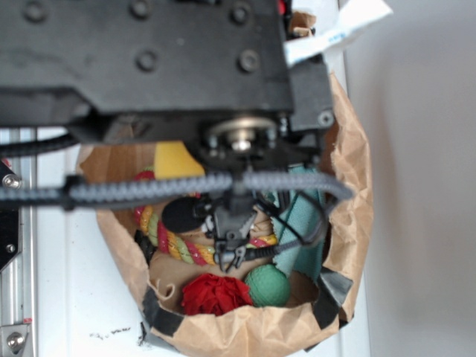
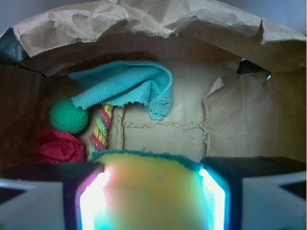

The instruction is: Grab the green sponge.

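The green sponge (image 2: 153,191) fills the gap between my fingers in the wrist view. Its face is bright yellow, with a thin dark green layer along the far edge. My gripper (image 2: 151,165) is shut on it, with the left finger (image 2: 48,175) and the right finger (image 2: 254,170) against its two sides. From the exterior camera, a yellow corner of the green sponge (image 1: 178,160) shows under the black arm, which hides most of the gripper there.
Everything sits inside a brown paper bag (image 2: 144,19) with crumpled walls. A teal cloth (image 2: 129,88) lies against the far wall. A green ball (image 2: 67,116), a red crumpled thing (image 2: 60,147) and a striped rope (image 2: 100,129) lie at the left.
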Available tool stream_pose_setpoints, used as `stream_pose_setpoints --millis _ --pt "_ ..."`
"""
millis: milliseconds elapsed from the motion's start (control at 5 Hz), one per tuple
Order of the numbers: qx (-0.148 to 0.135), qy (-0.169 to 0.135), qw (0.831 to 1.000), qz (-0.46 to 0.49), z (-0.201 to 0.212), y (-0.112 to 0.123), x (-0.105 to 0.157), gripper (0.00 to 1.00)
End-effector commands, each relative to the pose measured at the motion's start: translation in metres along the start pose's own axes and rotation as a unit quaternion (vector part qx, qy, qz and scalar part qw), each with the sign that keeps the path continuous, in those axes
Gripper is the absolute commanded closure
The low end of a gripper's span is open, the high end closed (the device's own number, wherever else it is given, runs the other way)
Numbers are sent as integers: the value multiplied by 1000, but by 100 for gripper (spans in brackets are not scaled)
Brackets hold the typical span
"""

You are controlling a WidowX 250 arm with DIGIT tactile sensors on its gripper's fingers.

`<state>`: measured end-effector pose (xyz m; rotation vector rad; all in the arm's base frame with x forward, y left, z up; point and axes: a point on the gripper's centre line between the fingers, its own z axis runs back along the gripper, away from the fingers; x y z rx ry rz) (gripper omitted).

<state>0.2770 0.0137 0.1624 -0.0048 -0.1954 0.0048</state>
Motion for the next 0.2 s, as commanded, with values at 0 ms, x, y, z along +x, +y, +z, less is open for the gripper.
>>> stream_pose_setpoints --millis 0 --pt "-7 -23 1000 7 12 2 9 100"
